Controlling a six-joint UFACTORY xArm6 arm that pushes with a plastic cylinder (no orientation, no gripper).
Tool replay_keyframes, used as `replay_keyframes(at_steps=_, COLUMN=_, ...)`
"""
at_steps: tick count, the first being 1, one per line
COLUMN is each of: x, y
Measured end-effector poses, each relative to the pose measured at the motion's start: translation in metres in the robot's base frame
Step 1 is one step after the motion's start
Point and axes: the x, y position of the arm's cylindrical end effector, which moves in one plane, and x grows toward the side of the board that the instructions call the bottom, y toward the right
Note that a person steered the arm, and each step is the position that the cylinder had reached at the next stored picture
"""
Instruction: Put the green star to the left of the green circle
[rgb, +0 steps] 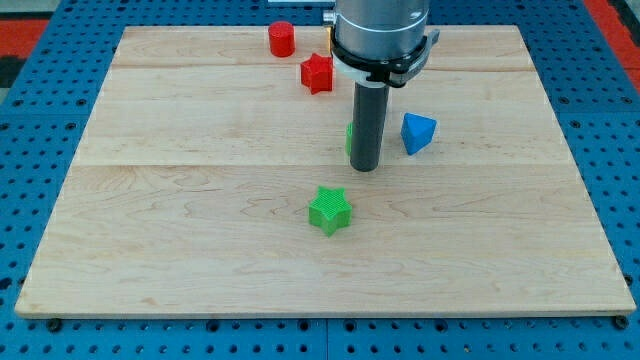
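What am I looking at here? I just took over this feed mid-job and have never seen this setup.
One camera view looks down over a wooden board. The grey cylinder at the view's top is the arm; its dark rod ends in my tip, which only pushes blocks, so nothing is held. A green star lies below-left of my tip. A sliver of a green block shows behind the rod, mostly hidden. A blue block sits right of it. A red star and red cylinder lie near the top.

My arm (382, 35) comes down from the view's top centre, rod (367, 125) upright, and my tip (364, 168) rests mid-board, slightly above centre.
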Motion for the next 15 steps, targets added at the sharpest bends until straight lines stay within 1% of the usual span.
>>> replay_keyframes(at_steps=2, x=-0.006, y=0.001)
replay_keyframes(at_steps=3, x=0.014, y=0.000)
replay_keyframes(at_steps=5, x=0.101, y=0.006)
replay_keyframes(at_steps=6, x=0.114, y=-0.012)
replay_keyframes(at_steps=10, x=0.066, y=-0.019)
replay_keyframes(at_steps=12, x=0.081, y=-0.072)
replay_keyframes(at_steps=13, x=0.070, y=-0.081)
replay_keyframes(at_steps=15, x=0.024, y=-0.081)
